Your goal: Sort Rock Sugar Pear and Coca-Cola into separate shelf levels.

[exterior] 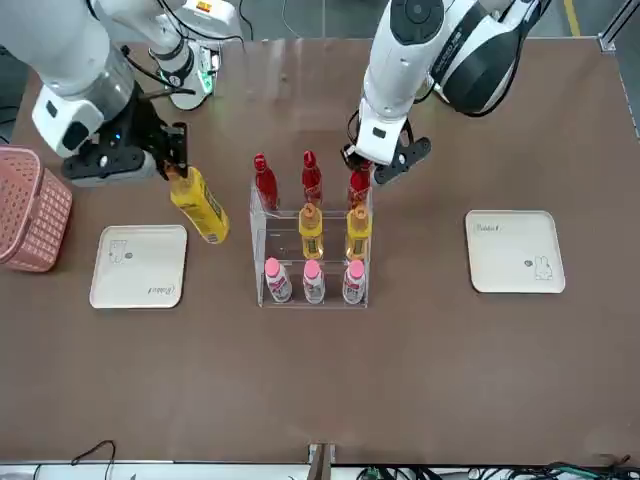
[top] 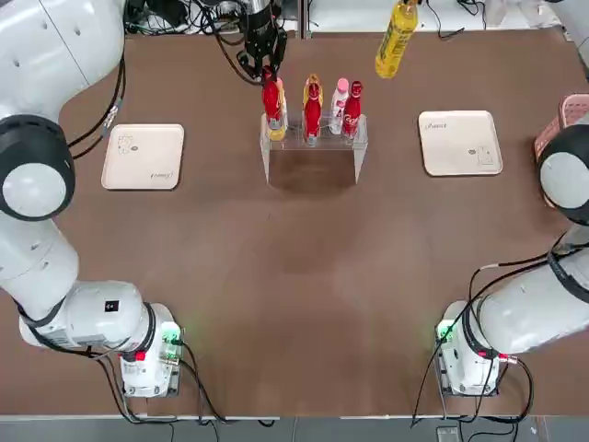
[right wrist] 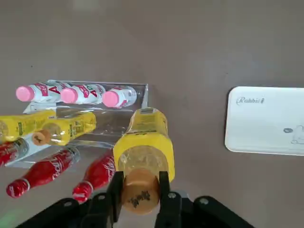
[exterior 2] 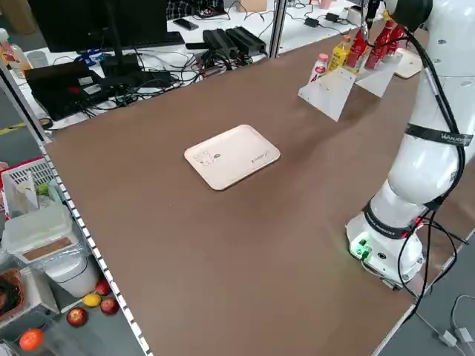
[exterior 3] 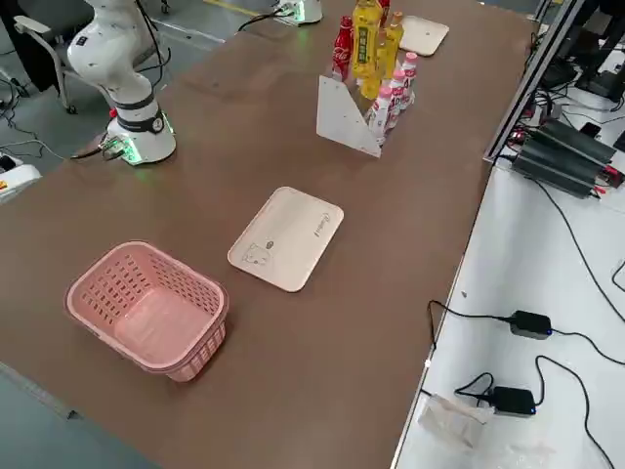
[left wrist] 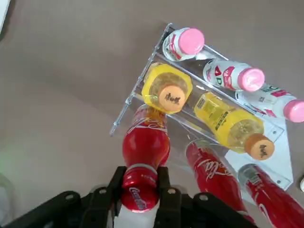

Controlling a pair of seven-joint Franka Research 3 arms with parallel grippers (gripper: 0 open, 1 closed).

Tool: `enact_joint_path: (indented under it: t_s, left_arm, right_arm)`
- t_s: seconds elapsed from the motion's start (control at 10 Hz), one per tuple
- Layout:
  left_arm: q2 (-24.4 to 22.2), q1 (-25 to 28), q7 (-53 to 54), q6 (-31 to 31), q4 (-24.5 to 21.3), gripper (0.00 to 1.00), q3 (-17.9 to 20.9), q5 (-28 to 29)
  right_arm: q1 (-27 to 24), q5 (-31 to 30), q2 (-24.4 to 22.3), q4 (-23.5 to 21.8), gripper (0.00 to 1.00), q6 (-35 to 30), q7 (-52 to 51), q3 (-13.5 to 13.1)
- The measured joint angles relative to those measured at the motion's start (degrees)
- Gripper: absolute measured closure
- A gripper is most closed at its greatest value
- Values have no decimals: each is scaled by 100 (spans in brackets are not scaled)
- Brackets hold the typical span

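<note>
Yellow bottle (right wrist: 145, 147) tilted, clamped by cap in R gripper (right wrist: 140, 176), over table beside rack (exterior: 257, 250); prob. bound for middle-tier gap. Cap-only hold could slip or swing, knocking nearby yellow bottle (exterior: 311, 232) or white bottle (exterior: 278, 282). L gripper (left wrist: 142, 172) pinching red bottle (left wrist: 146, 147) at top tier; might tip if released w/o base flat.

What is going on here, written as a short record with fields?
Rack: clear acrylic, three stepped levels
Top level: two released Coca-Cola bottles
Middle level: two Rock Sugar Pear bottles
Bottom level: three white bottles with pink caps
Left gripper: at the top level, closed on a third Coca-Cola
Right gripper: beside the rack, holding a third Rock Sugar Pear
</note>
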Motion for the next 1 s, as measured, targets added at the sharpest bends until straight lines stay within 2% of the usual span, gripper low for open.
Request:
enact_joint_path:
  t_s: [0.2, 0.5, 0.8, 1.0]
  left_arm:
    - [5, -18, 0, -349, -1, 68, -32, 0]
    - [3, -19, -51, -542, 56, 68, -151, 15]
    - [20, -26, -107, -478, 55, 68, -156, 15]
    - [89, -26, -138, -177, 54, 68, -150, 29]
  right_arm:
    - [157, 0, 325, 5, 66, 214, 27, 0]
    - [258, 1, 679, 12, 66, 283, 27, 0]
    - [279, 163, 714, 66, 66, 354, 121, 0]
    - [331, 235, 749, 62, 66, 456, 288, 2]
